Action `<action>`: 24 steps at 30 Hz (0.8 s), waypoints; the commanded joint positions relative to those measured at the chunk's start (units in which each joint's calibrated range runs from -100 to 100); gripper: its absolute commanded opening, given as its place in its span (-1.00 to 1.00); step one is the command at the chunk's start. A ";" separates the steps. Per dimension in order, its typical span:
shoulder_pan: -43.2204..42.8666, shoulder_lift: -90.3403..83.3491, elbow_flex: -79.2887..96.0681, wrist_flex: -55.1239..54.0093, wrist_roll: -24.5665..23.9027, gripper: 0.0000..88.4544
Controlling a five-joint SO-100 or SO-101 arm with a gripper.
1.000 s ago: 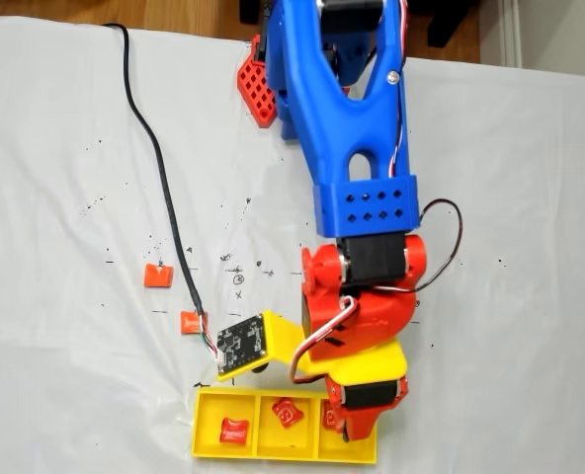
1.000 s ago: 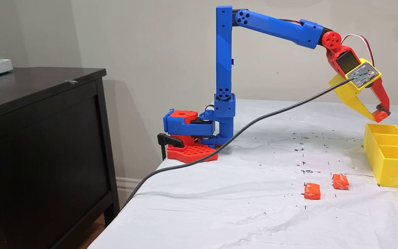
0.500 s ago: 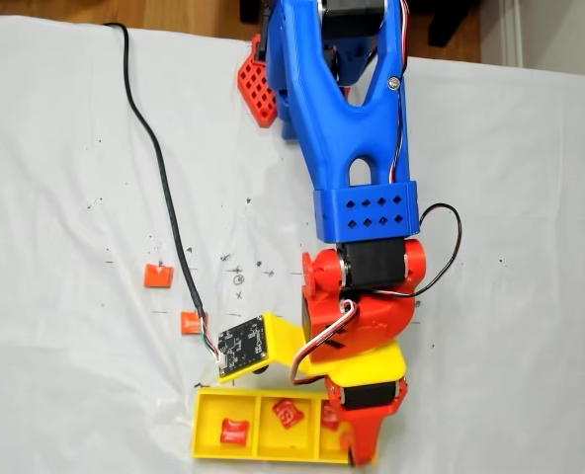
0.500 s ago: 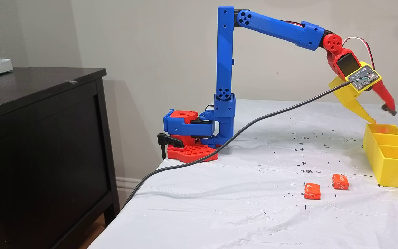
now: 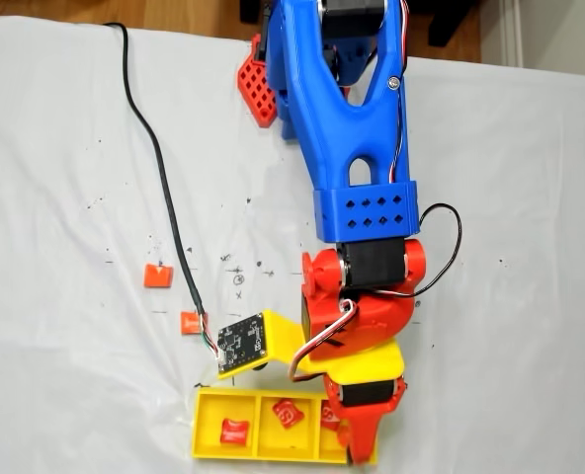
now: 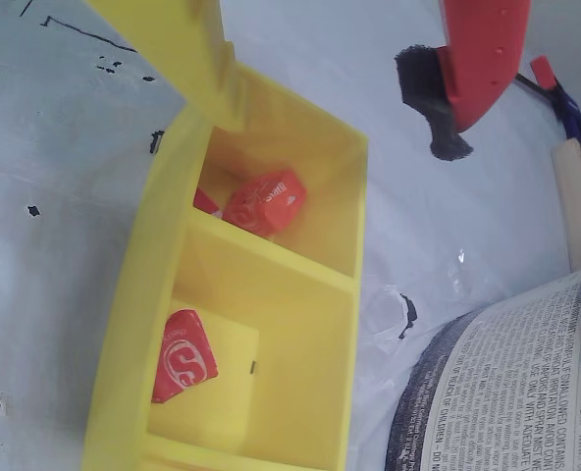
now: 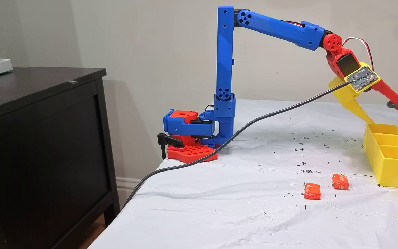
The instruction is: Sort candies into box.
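While stretched over the box (image 7: 389, 159), claw (image 7: 385, 114) wide apart, empty.

I see claw (image 7: 384, 114) spread wide, nothing between fingers, above far end of box (image 7: 390, 162). Open cloth between claw and arm base. Cable (image 7: 240, 129) slants across that side. Two orange candies (image 7: 312, 191) lie beside box's near end.
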 commanded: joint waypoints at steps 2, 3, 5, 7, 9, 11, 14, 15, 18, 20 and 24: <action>2.55 -5.26 -7.16 2.30 -0.20 -0.98; 2.82 -5.94 -7.07 2.87 -0.24 -1.00; 3.36 -7.47 -6.34 3.44 -0.24 -1.00; 3.72 -8.91 -5.16 4.51 -0.10 -1.00; 4.00 -10.10 -4.16 6.47 0.49 -1.00; 4.45 -11.45 -2.15 6.96 1.07 -1.00; 5.90 -12.30 -0.70 7.95 1.90 -1.00; 7.62 -12.47 -0.97 9.99 2.59 -1.00; 10.25 -10.35 -4.88 15.40 4.20 -1.00; 12.15 -8.40 -8.25 19.82 5.62 -1.00; 16.68 -5.01 -11.98 24.07 8.79 -1.00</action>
